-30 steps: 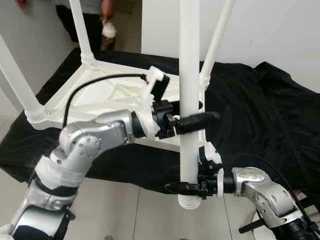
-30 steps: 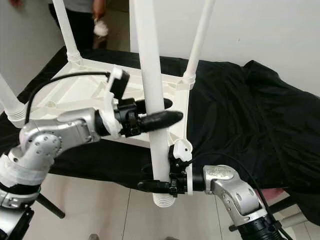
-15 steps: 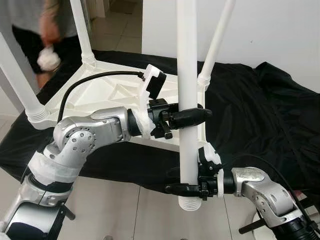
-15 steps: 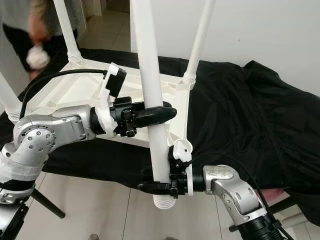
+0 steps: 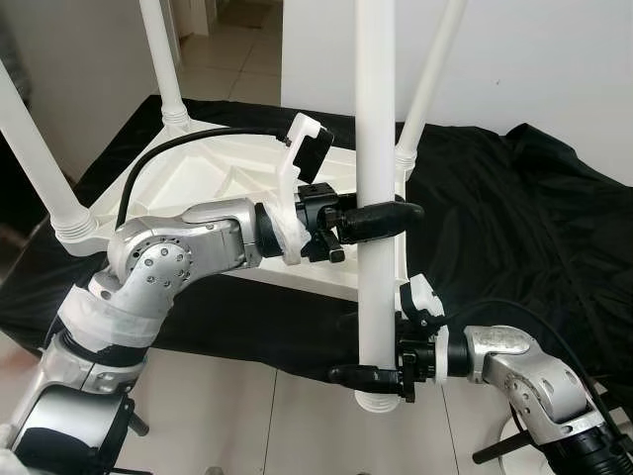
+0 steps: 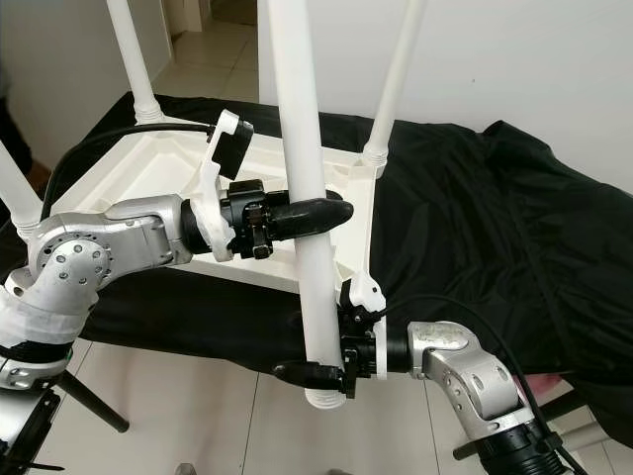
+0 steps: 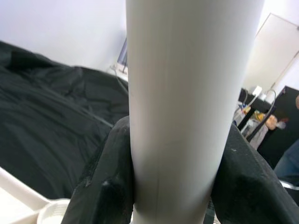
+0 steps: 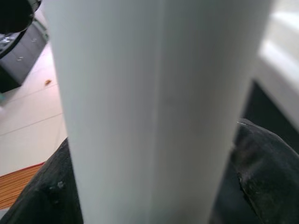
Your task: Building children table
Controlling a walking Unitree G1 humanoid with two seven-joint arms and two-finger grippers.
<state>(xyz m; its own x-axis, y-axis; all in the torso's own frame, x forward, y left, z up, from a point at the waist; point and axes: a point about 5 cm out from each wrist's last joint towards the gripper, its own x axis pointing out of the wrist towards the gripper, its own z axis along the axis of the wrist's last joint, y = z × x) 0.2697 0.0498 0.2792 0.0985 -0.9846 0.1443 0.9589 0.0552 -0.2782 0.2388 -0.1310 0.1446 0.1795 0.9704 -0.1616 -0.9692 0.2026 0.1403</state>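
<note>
A black cloth (image 5: 514,218) is covering the table, and the white children's tabletop (image 5: 213,188) is lying upside down on it with three legs (image 5: 163,59) already standing up from its corners. The fourth corner socket (image 5: 394,213) — the one nearest the robot — is sitting open just behind the loose leg (image 5: 374,148), which both arms are holding upright in front of the table's edge. The left hand (image 5: 381,220) is clamping the leg well above the tabletop, its black fingers (image 7: 105,182) pressing on either side of the tube. The right hand (image 5: 368,376) is gripping lower down, just above the ribbed threaded end (image 5: 378,401). The leg's long axis is running vertical, but its threaded end is hanging below the tabletop — so I judge the coming move needs it lifted and carried back over the socket, the right hand being the nearer one.
</note>
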